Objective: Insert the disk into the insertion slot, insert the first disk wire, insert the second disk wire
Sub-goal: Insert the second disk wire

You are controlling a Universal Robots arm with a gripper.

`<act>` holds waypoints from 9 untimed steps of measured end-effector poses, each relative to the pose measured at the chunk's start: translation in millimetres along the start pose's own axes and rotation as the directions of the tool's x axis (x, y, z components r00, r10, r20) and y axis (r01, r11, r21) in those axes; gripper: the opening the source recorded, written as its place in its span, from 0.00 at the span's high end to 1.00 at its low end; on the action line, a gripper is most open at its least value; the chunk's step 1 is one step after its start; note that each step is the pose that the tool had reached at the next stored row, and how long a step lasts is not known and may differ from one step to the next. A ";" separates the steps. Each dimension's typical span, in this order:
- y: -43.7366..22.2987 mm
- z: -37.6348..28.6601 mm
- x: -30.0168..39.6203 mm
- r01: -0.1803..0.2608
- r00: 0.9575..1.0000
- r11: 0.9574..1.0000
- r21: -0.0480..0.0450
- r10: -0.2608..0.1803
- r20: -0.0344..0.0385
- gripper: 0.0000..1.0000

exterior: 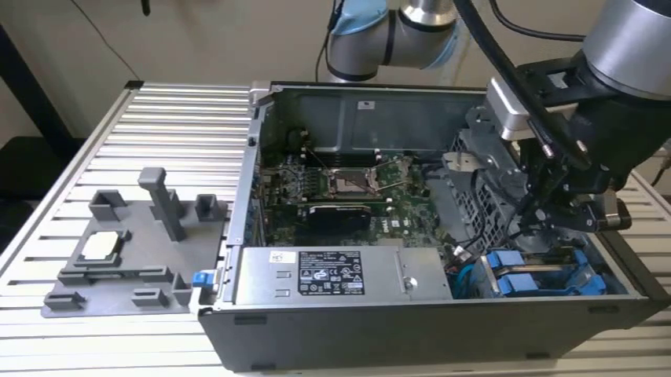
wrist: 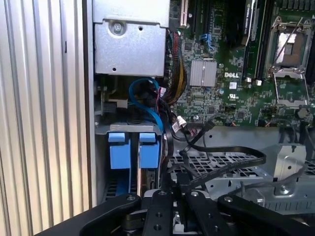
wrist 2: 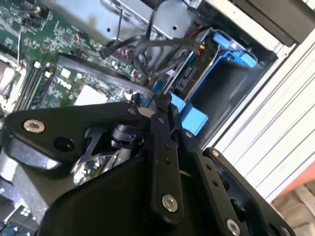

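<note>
The disk (wrist 2: 186, 78) sits edge-on in its bright blue frame (wrist 2: 193, 118), pushed into the insertion slot (exterior: 545, 263) of the grey drive cage at the case's corner on the exterior view's right. Its blue tabs (wrist: 134, 150) stick out of the cage. My gripper (exterior: 561, 224) hangs low over that cage. In both wrist views the black fingers (wrist 2: 162, 147) meet at their tips, and the gripper (wrist: 178, 196) (wrist 2: 150, 105) is shut on the end of a black disk wire (wrist: 186, 167). That wire loops back over the perforated cage (wrist: 216, 169).
The silver power-supply box (exterior: 325, 275) lies along the case's front wall. The green motherboard (exterior: 335, 184) fills the case's middle. A blue cable (wrist: 145, 103) and red-yellow wires curl beside the slot. A grey fixture plate (exterior: 126, 259) lies on the ribbed table on the exterior view's left.
</note>
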State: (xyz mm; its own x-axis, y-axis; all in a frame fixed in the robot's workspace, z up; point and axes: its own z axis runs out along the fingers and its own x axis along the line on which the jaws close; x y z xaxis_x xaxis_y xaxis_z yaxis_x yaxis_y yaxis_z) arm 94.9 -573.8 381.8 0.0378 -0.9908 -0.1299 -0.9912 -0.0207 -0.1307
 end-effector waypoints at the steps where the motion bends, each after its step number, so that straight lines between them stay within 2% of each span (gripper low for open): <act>1: -2.8 0.4 0.1 -0.001 1.000 1.000 -0.010 0.001 0.000 0.84; 5: -13.0 1.7 0.6 -0.006 1.000 0.999 -0.046 0.006 0.001 0.84; 9: -22.8 2.9 1.6 -0.010 1.000 0.997 -0.072 0.010 0.001 0.84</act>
State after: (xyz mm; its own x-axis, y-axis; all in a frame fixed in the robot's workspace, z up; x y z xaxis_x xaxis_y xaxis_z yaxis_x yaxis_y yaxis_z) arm 117.9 -574.6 381.7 0.0283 -0.9908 -0.1324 -0.9981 -0.0207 -0.0584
